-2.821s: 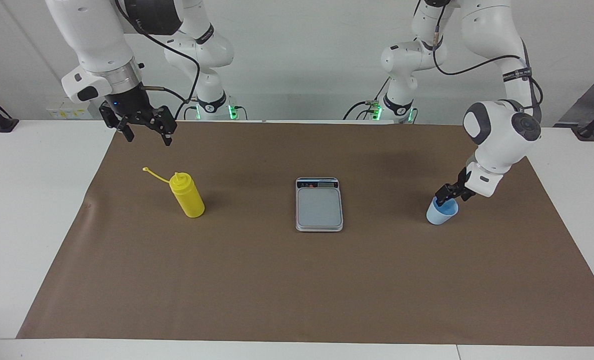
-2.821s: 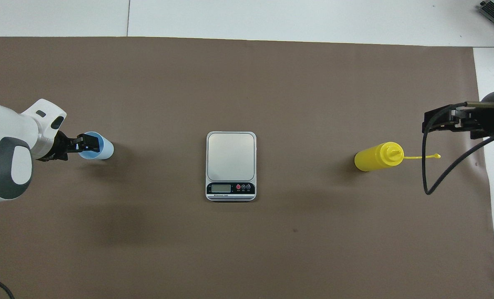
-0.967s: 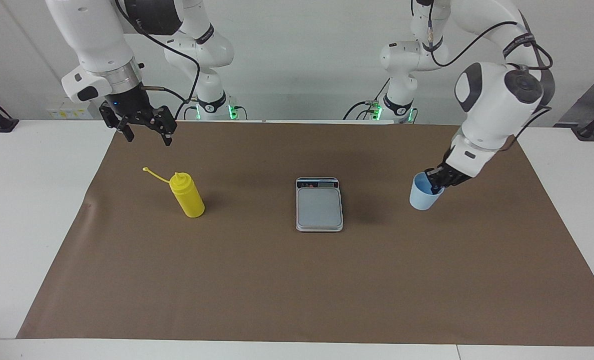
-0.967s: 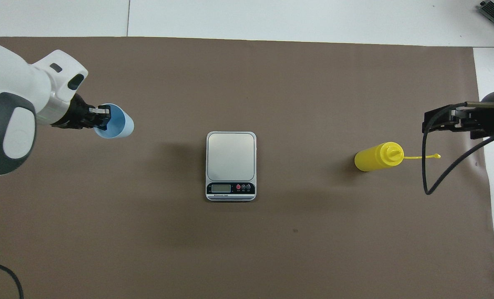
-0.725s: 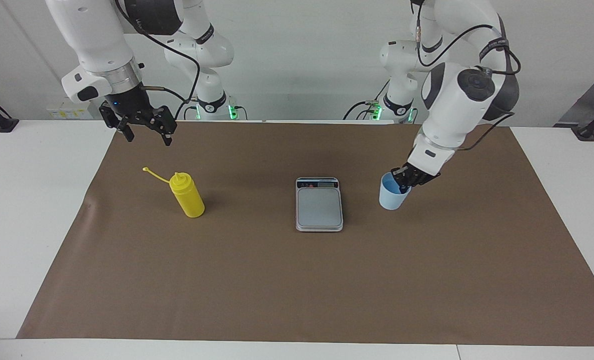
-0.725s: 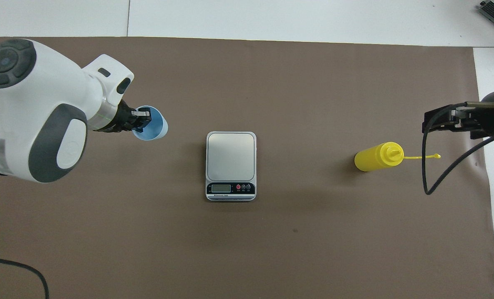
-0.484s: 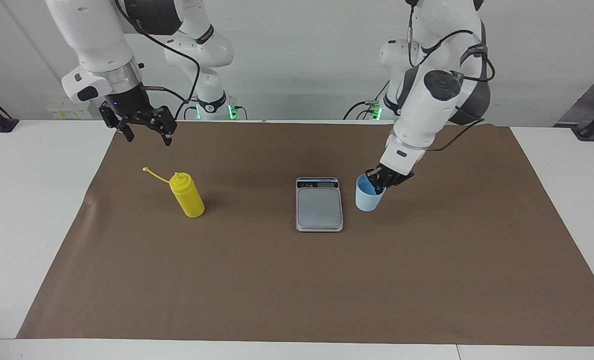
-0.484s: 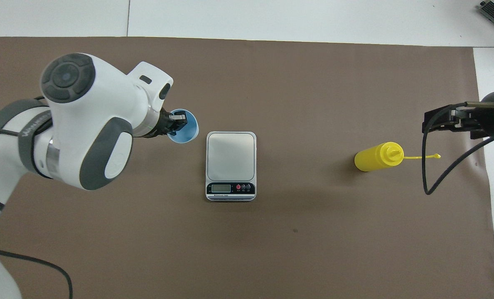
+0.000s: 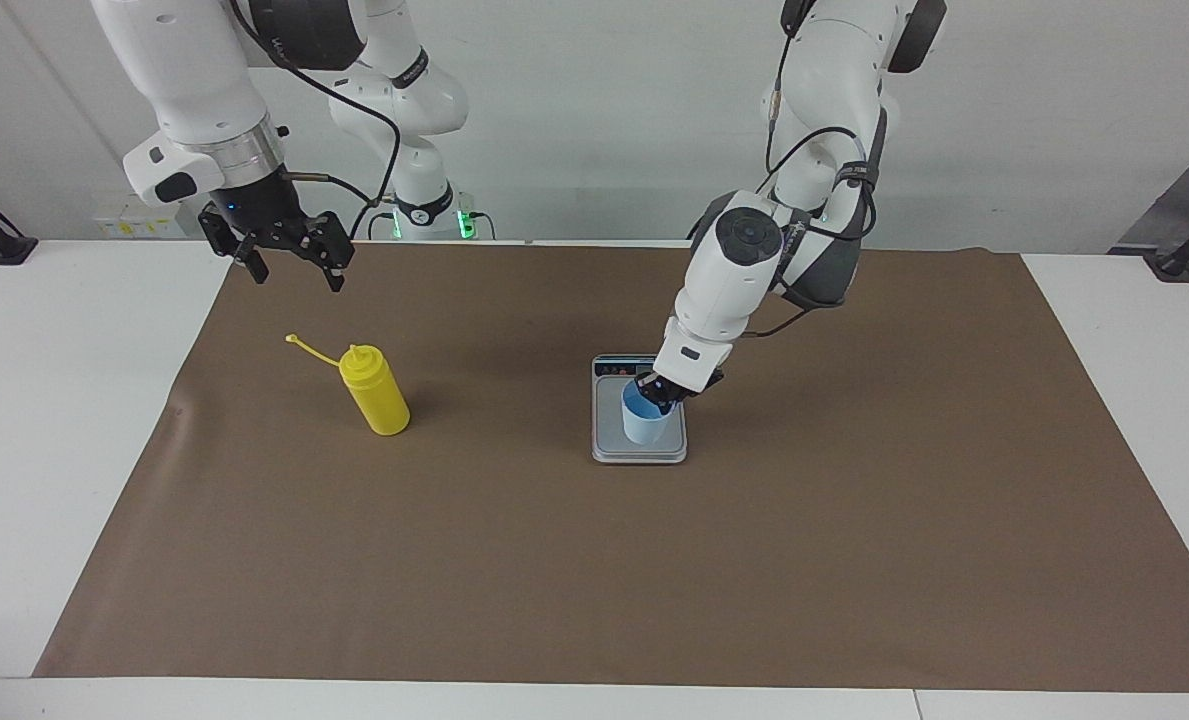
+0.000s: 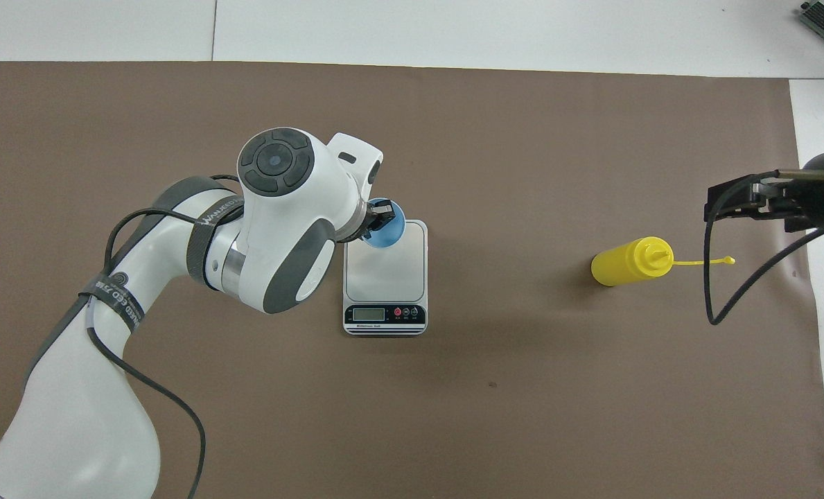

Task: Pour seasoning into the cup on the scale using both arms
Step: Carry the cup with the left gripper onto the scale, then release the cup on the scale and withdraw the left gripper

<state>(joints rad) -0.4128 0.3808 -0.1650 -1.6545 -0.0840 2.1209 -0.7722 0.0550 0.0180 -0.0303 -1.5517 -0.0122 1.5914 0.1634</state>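
Cup point(image 9: 644, 422), light blue, upright, is over the scale point(image 9: 606, 440) platform, pinched by its rim in the left gripper point(image 9: 658, 393): one fingertip inside the cup, one outside, jaws closed tight on the wall. Whether the cup base already touches the platform or hangs just above it, cannot tell. In the overhead view the cup point(image 10: 388, 231) shows at the middle of the platform's edge that is farther from the robots, partly covered by the left gripper's fingers. Left gripper point(image 10: 381, 218) comes in slantwise from the left arm, which reaches over the mat to mid-table.

Scale point(image 10: 394, 277) sits mid-mat, display strip at the end nearer the robots.

Seasoning point(image 9: 376, 393), yellow squeeze bottle, stands upright well apart from the scale, toward the right arm's end of the table, cap strap sticking out from the nozzle. Untouched. In overhead view the seasoning point(image 10: 630, 261) is level with the scale.

Right gripper point(image 9: 287, 253) hangs in the air above the mat edge near the bottle, jaws wide apart, holding nothing; right arm waits. Overhead view shows the right gripper point(image 10: 750, 197) at the frame edge.

Brown mat point(image 9: 594, 580) covers a white table point(image 9: 54, 400).
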